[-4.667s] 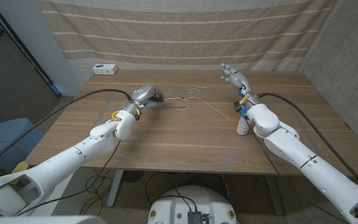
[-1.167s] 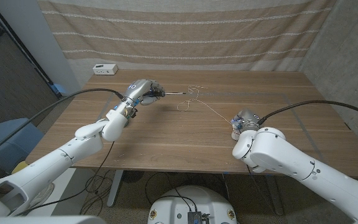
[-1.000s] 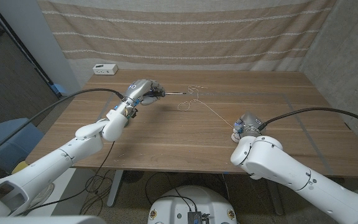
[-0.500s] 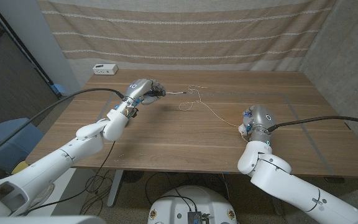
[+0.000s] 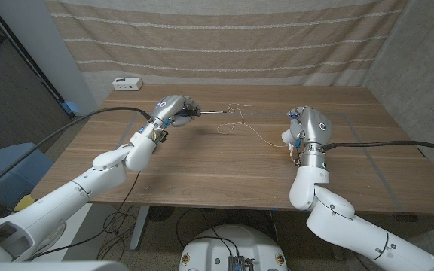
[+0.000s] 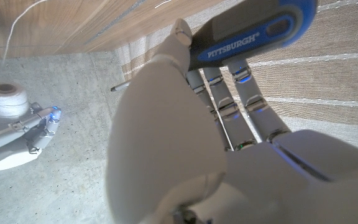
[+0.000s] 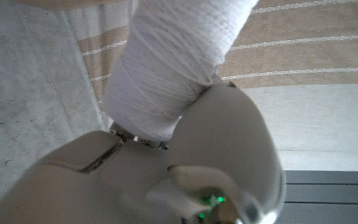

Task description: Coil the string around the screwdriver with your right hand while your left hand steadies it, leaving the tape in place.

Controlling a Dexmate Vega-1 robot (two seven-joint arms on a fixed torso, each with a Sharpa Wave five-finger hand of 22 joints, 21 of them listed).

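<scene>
Head view: the left hand grips the screwdriver by its handle above the far left part of the table. The thin shaft runs roughly level, its long axis lying across the table, with the tip pointing toward the robot's right. The string hangs off the shaft near the tip in loose loops and trails across the wood to the right hand, which is raised above the table's right half and holds a white spool. I judge the coiling is at an early stage: few, if any, turns look tight on the shaft. The next move calls for the right hand to carry the spool around the shaft while keeping the string taut, as the left holds the tool steady.

Left wrist view: the fingers are closed around the blue-and-grey handle, thumb pressed to its side. The shaft tip points toward the spool, held by the right hand well apart.

Right wrist view: the spool sits clamped in the hand, string wound thickly on it. I cannot make out any tape.
</scene>
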